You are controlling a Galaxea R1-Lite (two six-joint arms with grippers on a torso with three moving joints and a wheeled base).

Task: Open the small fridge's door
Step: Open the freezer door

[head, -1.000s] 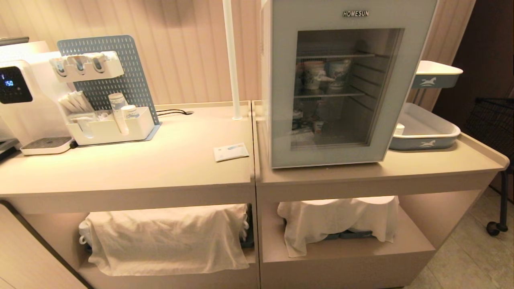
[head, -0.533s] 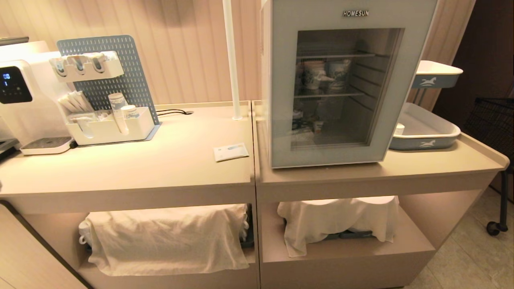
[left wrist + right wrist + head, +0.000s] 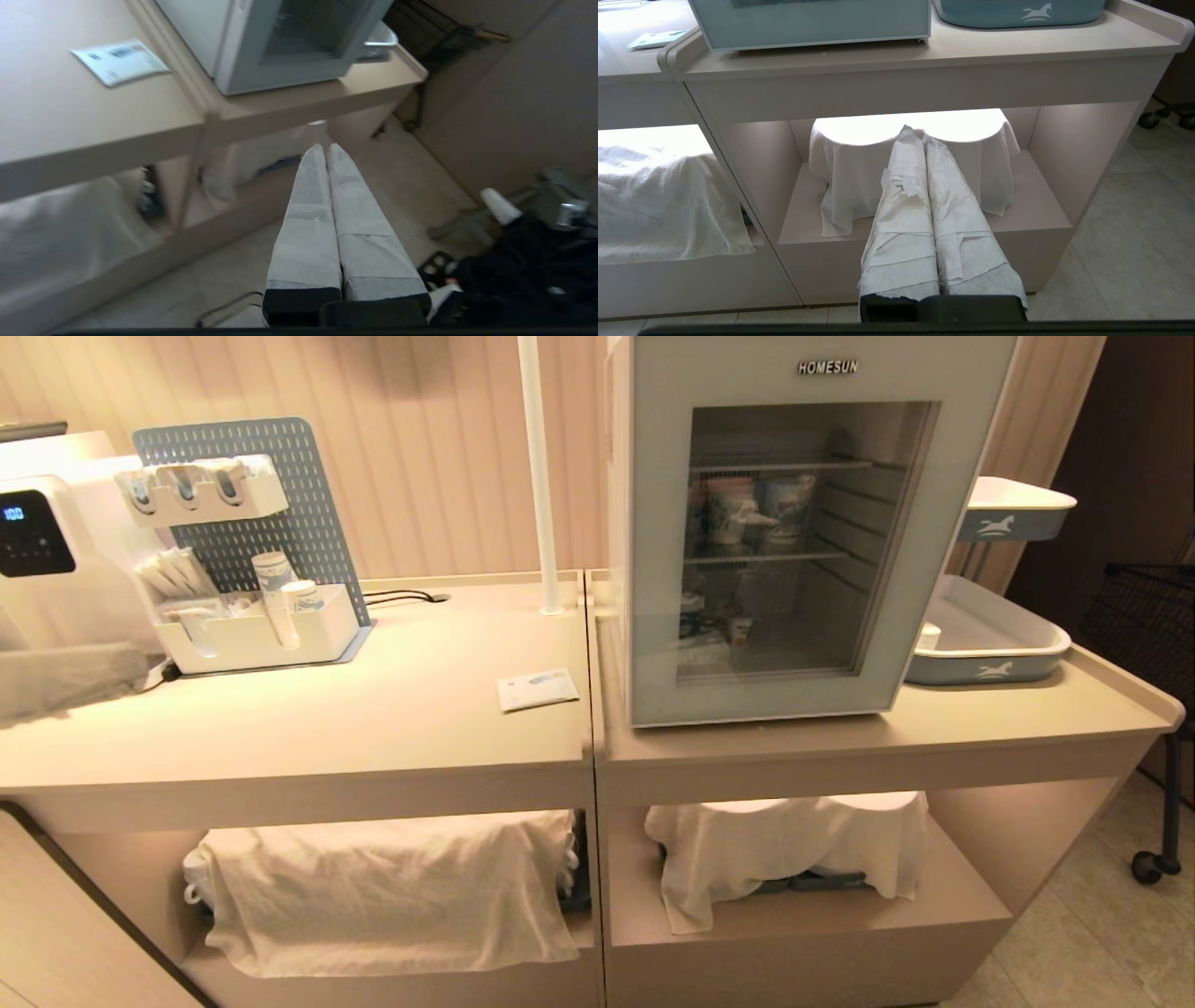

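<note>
The small fridge [image 3: 618,523] stands on the right counter, white, marked HOMESUN. Its door [image 3: 658,569], a pale grey-blue frame with a glass window, is closed; wire shelves and paper cups [image 3: 756,509] show behind the glass. My left gripper [image 3: 140,667] is at the far left over the left counter, far from the fridge. In the left wrist view its white-wrapped fingers [image 3: 325,149] are pressed together and empty, with the fridge door [image 3: 243,60] ahead. My right gripper [image 3: 915,133] is held back from the right counter, above the height of its top, shut and empty, higher than the door's bottom edge [image 3: 808,23].
A white water dispenser [image 3: 37,551] and a pegboard organiser [image 3: 252,625] stand at the left. A paper packet [image 3: 537,689] lies near the counter seam, behind it a white pole [image 3: 539,476]. Two trays [image 3: 990,644] stand right of the fridge. Cloth-covered items [image 3: 392,887] fill the lower shelves.
My left gripper has come into the head view at the far left edge, over the left counter. The fridge door has not moved.
</note>
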